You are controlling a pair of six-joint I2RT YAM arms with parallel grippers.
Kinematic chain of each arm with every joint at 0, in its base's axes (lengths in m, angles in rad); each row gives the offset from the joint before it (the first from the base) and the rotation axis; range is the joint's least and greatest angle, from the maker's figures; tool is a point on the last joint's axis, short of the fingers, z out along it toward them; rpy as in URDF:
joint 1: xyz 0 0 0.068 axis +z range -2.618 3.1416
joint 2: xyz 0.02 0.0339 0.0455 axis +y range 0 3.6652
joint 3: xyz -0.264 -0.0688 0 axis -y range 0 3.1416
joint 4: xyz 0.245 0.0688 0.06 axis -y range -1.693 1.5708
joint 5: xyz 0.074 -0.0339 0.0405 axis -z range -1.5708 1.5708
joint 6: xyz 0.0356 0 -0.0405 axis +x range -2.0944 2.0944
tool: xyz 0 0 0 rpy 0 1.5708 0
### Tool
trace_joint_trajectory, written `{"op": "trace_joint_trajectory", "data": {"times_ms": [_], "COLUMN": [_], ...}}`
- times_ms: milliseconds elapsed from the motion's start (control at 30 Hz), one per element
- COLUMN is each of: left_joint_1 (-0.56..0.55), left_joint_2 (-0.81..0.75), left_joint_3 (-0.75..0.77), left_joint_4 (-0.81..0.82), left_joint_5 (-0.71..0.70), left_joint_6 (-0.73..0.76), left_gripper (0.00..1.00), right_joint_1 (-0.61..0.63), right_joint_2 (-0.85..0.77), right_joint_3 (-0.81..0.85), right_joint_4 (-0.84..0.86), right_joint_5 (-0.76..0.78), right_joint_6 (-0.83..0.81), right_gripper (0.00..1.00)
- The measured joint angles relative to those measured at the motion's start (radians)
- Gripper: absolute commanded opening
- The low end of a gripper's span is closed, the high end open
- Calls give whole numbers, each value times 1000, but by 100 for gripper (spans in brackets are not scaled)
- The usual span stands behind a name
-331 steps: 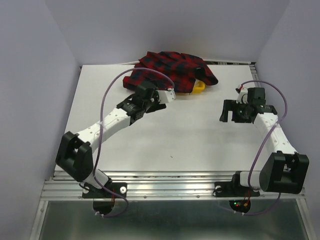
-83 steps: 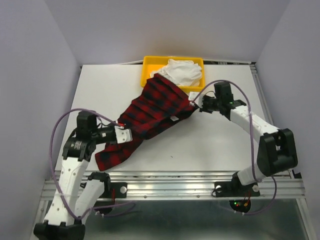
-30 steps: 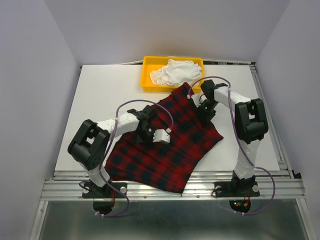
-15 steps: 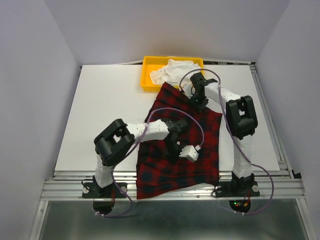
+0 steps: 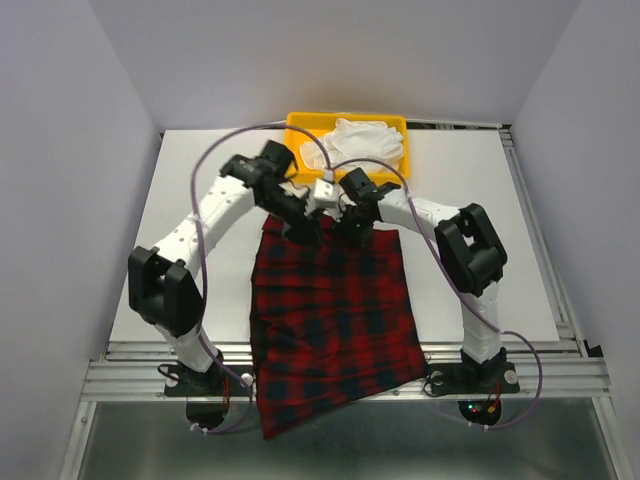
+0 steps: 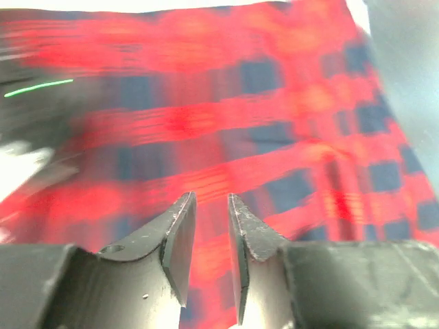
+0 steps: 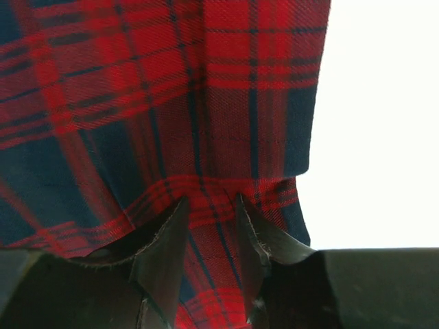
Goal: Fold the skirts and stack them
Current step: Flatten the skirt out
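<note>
Because seemingly soft, light and limp, take skirt, spread flat from near tray to past near edge of table, by far corners, as with right gripper open at far edge and left gripper hovering, jaws slightly parted, empty.

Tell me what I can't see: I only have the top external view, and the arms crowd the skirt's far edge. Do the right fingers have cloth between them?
Observer: No. In the right wrist view, the plaid skirt lies beneath the parted right fingers.
Operator: And the left side?
Observer: The left fingers stand slightly apart over plaid. That view is blurred, but they grip nothing.
</note>
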Motion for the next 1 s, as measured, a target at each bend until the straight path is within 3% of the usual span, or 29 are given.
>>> {"op": "trace_joint_trajectory", "data": {"times_ms": [100, 200, 300, 333, 367, 500, 633, 833, 1000], "left_joint_1": [203, 294, 324, 325, 325, 325, 324, 303, 272], "left_joint_2": [-1, 47, 130, 169, 202, 355, 491, 544, 572], "left_joint_3": [136, 247, 320, 329, 331, 372, 467, 558, 560], "left_joint_4": [-17, -47, -49, -47, -46, -31, -14, 53, 114], "left_joint_5": [34, 24, -10, -41, -64, -163, -223, -280, -319], "left_joint_6": [-6, -14, 1, 18, 29, 77, 126, 172, 181], "left_gripper": [49, 59, 80, 81, 82, 82, 82, 79, 78], "right_joint_1": [28, 45, 51, 51, 41, -2, -87, -229, -234], "right_joint_2": [-26, -57, -81, -89, -106, -208, -261, -118, 10], "right_joint_3": [-45, -90, -102, -102, -102, -101, -45, 75, 76], "right_joint_4": [40, 62, 61, 60, 58, 57, 48, 27, -18], "right_joint_5": [-38, -69, -77, -77, -77, -92, -101, -116, -126], "right_joint_6": [-3, 0, 9, 17, 17, 19, -18, -119, -174], "right_gripper": [45, 57, 80, 94, 99, 100, 85, 80, 77]}}
